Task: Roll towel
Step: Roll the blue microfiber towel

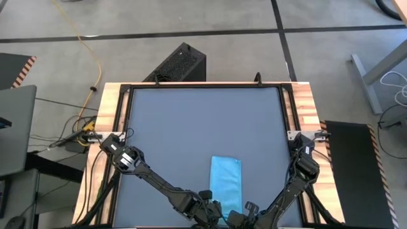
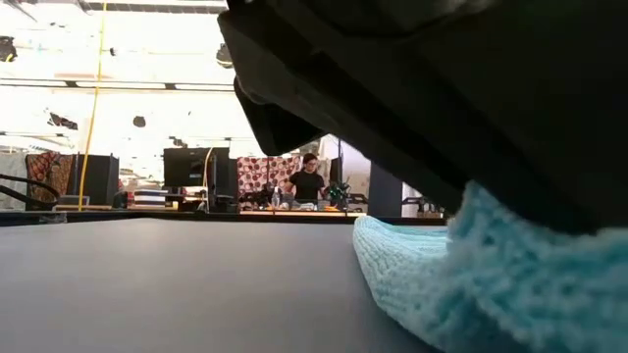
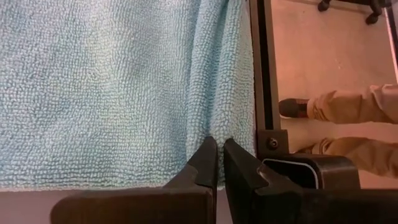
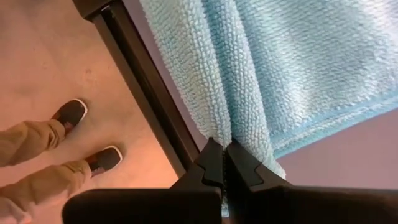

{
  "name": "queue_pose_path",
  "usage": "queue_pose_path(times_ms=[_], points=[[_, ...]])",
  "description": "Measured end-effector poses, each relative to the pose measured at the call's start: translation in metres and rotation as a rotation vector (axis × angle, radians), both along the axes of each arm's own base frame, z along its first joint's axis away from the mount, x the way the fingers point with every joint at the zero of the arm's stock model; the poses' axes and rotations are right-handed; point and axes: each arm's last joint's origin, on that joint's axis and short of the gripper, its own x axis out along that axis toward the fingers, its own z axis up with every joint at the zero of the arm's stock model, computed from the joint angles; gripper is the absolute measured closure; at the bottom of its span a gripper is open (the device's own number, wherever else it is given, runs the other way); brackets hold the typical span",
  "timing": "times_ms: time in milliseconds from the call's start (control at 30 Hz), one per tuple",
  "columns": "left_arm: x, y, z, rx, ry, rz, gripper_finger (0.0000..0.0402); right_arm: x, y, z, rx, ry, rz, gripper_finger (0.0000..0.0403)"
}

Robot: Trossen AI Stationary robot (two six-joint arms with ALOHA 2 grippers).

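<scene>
High view: towel (image 1: 226, 184), sky-blue, flat on worktop (image 1: 203, 127), lower centre of frame. Left claw (image 1: 213, 212) and right claw (image 1: 238, 217) pressed together, each pinching a fold of near hem. Advised: lift both corners evenly, curl tightly forward, keep edges aligned.

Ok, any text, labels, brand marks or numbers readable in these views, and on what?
None readable. The towel is plain, the table bare of markings, and neither the left gripper nor the right gripper shows a label. Items in the far room are too small to read.
</scene>
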Motion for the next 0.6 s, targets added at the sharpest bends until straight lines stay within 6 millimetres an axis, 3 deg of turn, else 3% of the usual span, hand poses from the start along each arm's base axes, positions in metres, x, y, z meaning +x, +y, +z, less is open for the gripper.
queue_pose_path(times_ms=[267,600], points=[[-0.001,0.005,-0.001,0.020,0.032,0.053,0.0401,0.007,-0.013,0.011,-0.004,0.024,-0.039,0.0387],[0.003,0.002,0.002,-0.065,0.021,0.079,0.0401,0.009,-0.015,0.016,0.070,0.080,-0.055,0.0387]])
